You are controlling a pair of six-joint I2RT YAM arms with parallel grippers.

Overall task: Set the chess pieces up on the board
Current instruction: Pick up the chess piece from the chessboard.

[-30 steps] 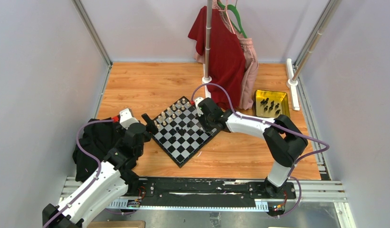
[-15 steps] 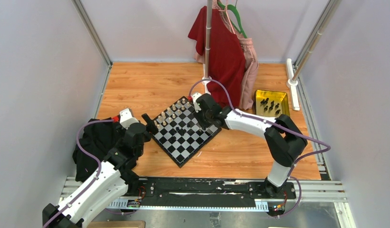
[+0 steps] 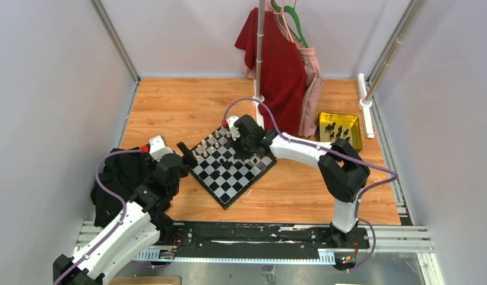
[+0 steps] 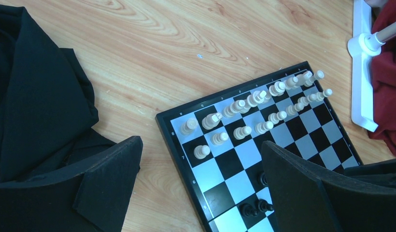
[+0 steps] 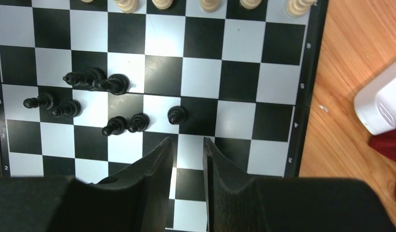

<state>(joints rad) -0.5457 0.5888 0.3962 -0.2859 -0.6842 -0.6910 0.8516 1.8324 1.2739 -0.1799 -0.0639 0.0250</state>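
Observation:
The board point(image 3: 228, 183) lies turned like a diamond between the arms. Cream chess pieces point(image 4: 244, 104) stand in two rows along its far-left side. Several black chess pieces point(image 5: 92, 80) lie or stand loosely mid-board point(image 5: 239, 72). One black pawn point(image 5: 177, 115) stands upright just beyond my right gripper point(image 5: 188, 141). That gripper hovers over the board, open, with only squares showing between its fingers. My left gripper point(image 4: 201, 144) hangs wide open over the board's left corner point(image 4: 230, 164), holding nothing.
A yellow tray point(image 3: 353, 122) at the back right holds more black pieces point(image 3: 336, 132). A clothes rack's white foot point(image 3: 257, 101) and hanging red garment point(image 3: 282, 65) stand just behind the board. Black cloth point(image 3: 116, 178) lies heaped at the left by my left arm.
My right gripper has opened and moved left and farther over the board. The left arm has not moved.

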